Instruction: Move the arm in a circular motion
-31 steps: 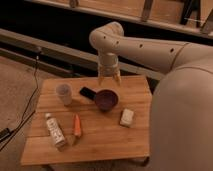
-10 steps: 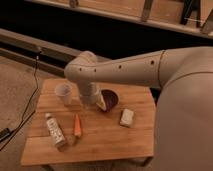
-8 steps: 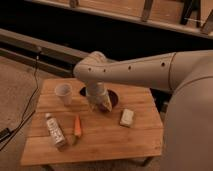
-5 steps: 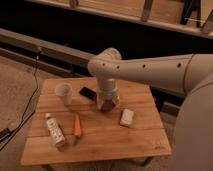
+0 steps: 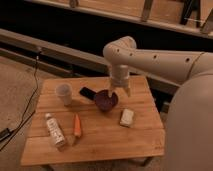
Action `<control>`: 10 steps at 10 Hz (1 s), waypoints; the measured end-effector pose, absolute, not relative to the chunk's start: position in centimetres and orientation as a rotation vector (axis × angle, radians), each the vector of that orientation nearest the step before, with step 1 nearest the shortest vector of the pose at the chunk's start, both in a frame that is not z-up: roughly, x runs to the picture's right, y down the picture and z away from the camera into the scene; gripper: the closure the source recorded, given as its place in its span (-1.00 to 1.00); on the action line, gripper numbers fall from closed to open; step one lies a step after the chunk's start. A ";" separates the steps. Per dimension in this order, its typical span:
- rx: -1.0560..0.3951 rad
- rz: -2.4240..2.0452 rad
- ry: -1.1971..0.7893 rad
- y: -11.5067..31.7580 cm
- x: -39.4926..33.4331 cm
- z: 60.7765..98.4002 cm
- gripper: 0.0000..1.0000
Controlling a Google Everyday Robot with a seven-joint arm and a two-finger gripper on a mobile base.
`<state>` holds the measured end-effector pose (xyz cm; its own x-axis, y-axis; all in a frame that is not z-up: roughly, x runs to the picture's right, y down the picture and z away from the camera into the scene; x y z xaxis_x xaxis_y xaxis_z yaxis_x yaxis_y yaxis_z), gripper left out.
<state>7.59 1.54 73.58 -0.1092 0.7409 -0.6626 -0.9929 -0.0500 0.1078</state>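
Hovering tool (image 5: 119, 93) over bowl (image 5: 105, 102), inside table (image 5: 100, 142) edges

One cup (image 5: 63, 93), bowl (image 5: 105, 101), phone (image 5: 88, 93), carrot (image 5: 77, 125), bottle (image 5: 54, 131), sponge (image 5: 127, 117); jaws above bowl.

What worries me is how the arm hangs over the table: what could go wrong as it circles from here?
1. The arm holds its end effector well above the dark bowl; a much lower sweep could clip the bowl and shove it.
2. A wider, much lower circle might reach the white cup, which looks light and easy to topple.
3. The flat black object beside the bowl could then get pushed along the wooden table.
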 end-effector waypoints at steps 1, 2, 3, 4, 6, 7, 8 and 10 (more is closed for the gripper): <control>-0.509 1.580 0.653 0.0 7.2 74.2 -0.30; -0.507 1.575 0.660 -1.2 6.6 74.7 -0.30; -0.506 1.570 0.661 -2.1 5.9 75.0 -0.30; -0.506 1.561 0.663 -3.1 4.9 75.5 -0.30; -0.510 1.533 0.665 -4.7 2.1 76.6 -0.30; -0.515 1.515 0.663 -5.3 0.3 77.3 -0.30; -0.521 1.503 0.660 -5.6 -1.0 77.7 -0.30; -0.537 1.471 0.651 -5.9 -3.8 78.7 -0.30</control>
<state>-3.83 -5.89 78.75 -0.0120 0.7242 -0.6894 -0.9973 0.0410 0.0604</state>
